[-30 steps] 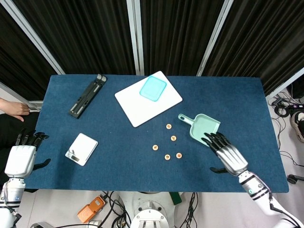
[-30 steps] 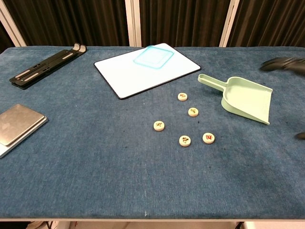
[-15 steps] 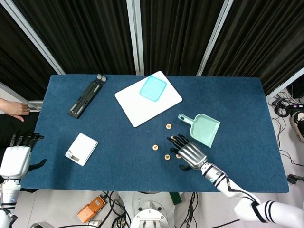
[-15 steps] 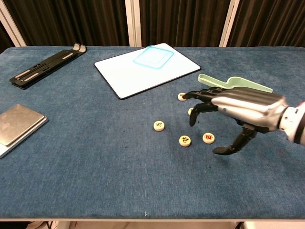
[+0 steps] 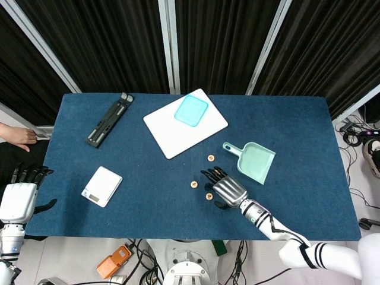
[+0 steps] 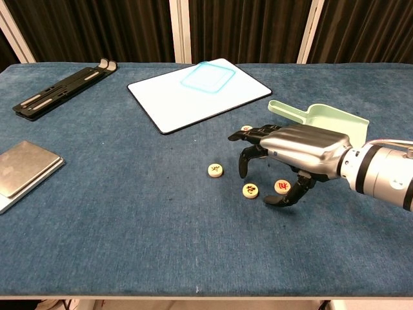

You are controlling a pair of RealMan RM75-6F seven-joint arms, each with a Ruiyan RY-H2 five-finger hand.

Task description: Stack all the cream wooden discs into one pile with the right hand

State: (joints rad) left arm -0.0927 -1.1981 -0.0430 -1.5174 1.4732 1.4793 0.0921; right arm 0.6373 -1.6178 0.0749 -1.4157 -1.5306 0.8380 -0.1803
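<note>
Several cream wooden discs with markings lie loose and unstacked on the blue table. In the chest view one disc (image 6: 215,170) is left of my right hand (image 6: 297,152). Another disc (image 6: 250,190) and a third (image 6: 282,186) lie just under its fingertips and thumb. A far disc (image 6: 247,129) peeks out behind the fingers, and the hand hides at least one more. The right hand (image 5: 225,189) hovers over the group, fingers spread and bent down, holding nothing. My left hand (image 5: 21,199) hangs off the table's left edge, fingers apart and empty.
A green dustpan (image 6: 329,119) lies just right of and behind the right hand. A white board (image 5: 185,123) with a teal lid (image 5: 191,110) sits at the back. A small scale (image 5: 102,186) and a black folding stand (image 5: 110,119) are on the left.
The right hand has moved left from the dustpan to above the discs and has come lower, with its fingers bending down. No disc has shifted. The left hand is nearly still.
</note>
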